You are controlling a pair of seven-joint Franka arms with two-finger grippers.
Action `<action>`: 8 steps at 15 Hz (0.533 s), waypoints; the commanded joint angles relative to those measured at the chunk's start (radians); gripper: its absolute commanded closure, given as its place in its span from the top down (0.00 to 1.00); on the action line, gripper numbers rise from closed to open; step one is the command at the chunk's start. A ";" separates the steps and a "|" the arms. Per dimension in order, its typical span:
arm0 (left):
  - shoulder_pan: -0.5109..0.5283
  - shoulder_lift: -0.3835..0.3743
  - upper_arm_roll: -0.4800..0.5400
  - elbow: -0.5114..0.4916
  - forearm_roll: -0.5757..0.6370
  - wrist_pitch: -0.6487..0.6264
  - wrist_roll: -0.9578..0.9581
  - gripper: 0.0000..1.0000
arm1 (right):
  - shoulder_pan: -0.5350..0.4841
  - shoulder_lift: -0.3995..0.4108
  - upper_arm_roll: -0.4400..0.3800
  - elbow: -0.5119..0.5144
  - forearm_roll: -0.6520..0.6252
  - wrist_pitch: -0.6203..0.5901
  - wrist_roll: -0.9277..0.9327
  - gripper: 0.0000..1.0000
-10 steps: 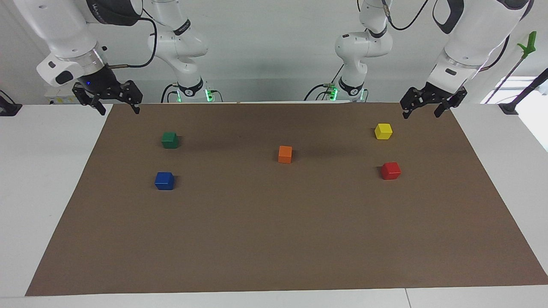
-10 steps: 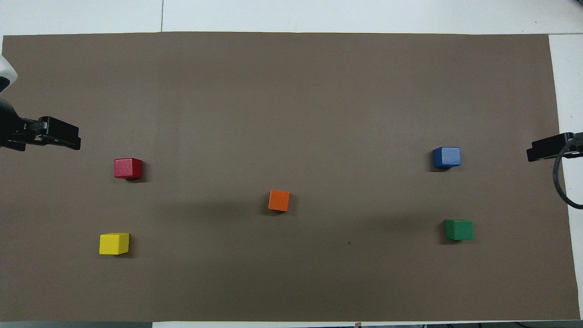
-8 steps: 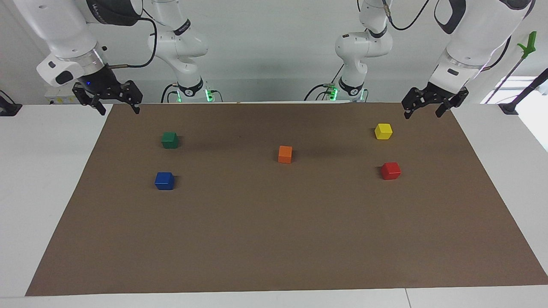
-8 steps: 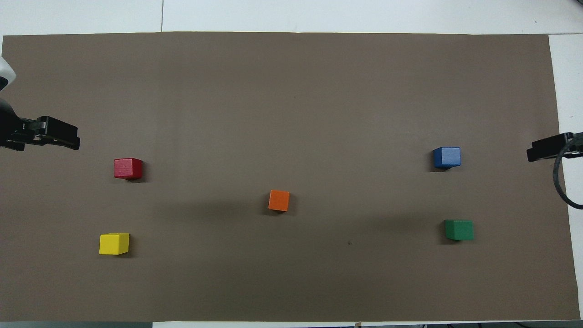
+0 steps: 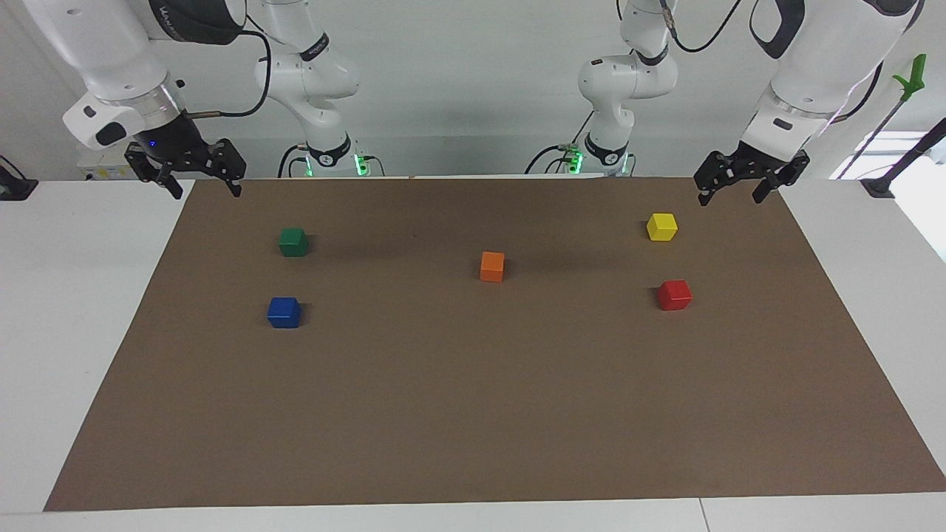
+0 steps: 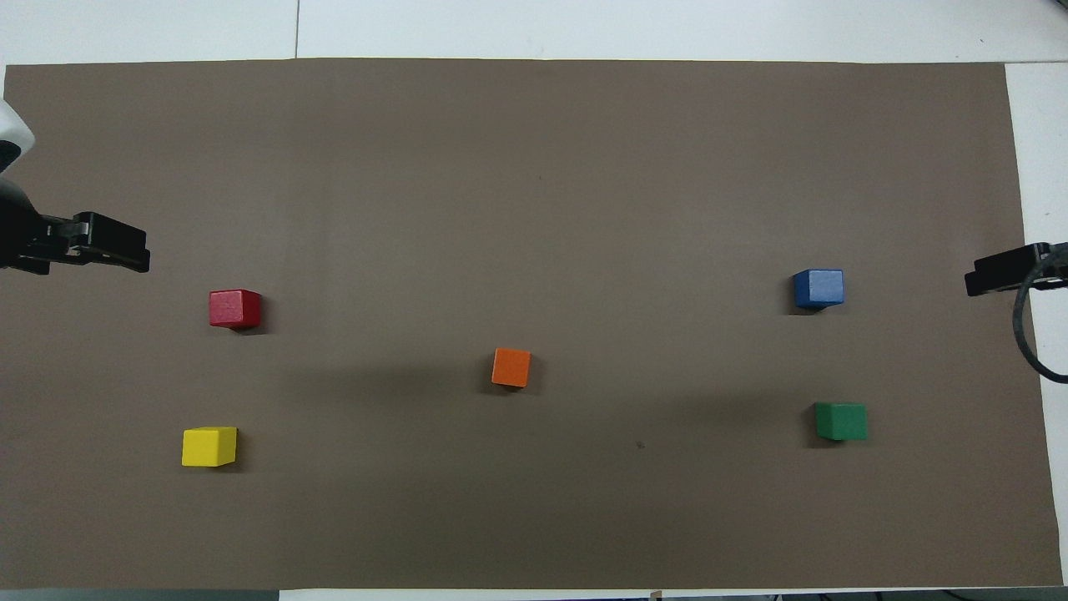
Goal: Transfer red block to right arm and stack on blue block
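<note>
— Fingers (image 5: 706, 193) of the left gripper (image 5: 732, 193)? Spread apart, empty, hanging over the worktop (image 5: 473, 414) corner nearest the left arm's base.

— And on the right gripper (image 5: 201, 188)?

— Also spread wide, gripping nothing, up over the corner nearest the right arm's base, with a small blue light glowing on the wrist.

— Red block (image 5: 675, 295) relative to the left fingers?

— Flat on the brown worktop, toward the left arm's end, well apart from those fingers and farther from the robots than the yellow block (image 5: 662, 226). Untouched. Seen from overhead, red block (image 6: 234, 308) just past the black tip of the left gripper (image 6: 108, 253), yet no contact in the facing view.

— Blue block (image 5: 284, 312)?

— Toward the right arm's end of the worktop, well apart from the right fingers, farther from the robots than the green block (image 5: 293, 241). Nothing stacked on top.

— Between the two ends?

— Orange block (image 5: 492, 266), alone near the middle of the worktop, roughly midway between red and blue.
</note>
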State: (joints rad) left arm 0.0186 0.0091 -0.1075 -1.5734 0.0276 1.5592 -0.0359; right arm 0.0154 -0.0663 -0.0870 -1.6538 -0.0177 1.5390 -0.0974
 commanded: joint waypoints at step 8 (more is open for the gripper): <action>0.052 0.041 0.011 -0.362 -0.012 0.476 0.057 1.00 | -0.020 -0.020 0.015 -0.024 -0.001 0.007 0.001 1.00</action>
State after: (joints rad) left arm 0.0605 -0.0038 -0.0966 -1.9115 0.0269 1.9659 -0.0057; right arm 0.0154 -0.0664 -0.0870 -1.6538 -0.0177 1.5390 -0.0974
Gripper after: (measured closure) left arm 0.000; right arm 0.000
